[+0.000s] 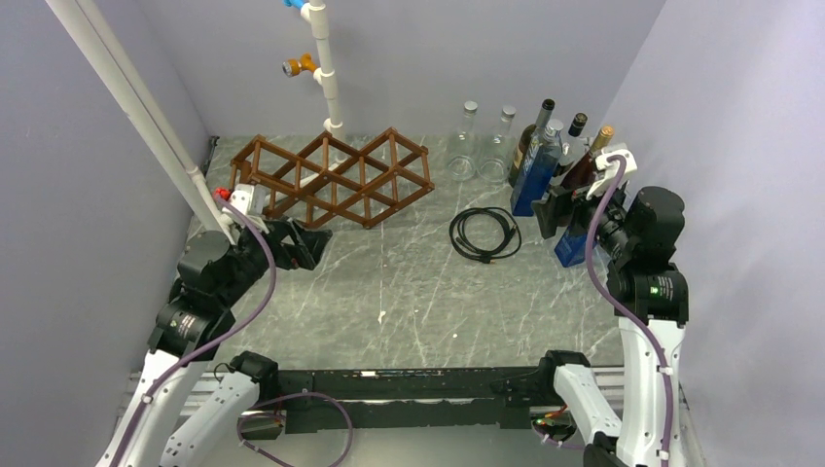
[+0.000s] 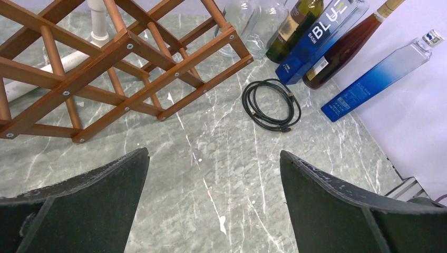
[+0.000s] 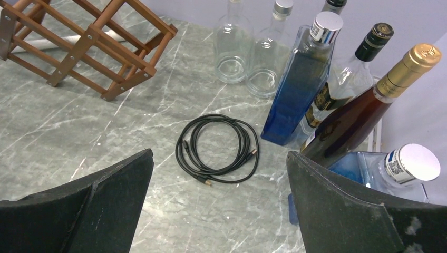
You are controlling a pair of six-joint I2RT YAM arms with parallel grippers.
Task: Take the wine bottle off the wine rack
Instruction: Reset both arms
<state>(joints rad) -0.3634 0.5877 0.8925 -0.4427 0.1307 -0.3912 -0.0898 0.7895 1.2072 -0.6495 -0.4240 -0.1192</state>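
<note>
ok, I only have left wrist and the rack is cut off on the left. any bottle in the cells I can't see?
Observer: No. The top view shows the whole wine rack, and I see no bottle in any cell.
Operator: where's the right arm?
Observer: Right gripper is open, with a silver-capped blue bottle just past one finger.
Operator: how many bottles out there? mine crops them.
Observer: I count seven, all upright. One is a black-capped bottle that I can't find in your view.
</note>
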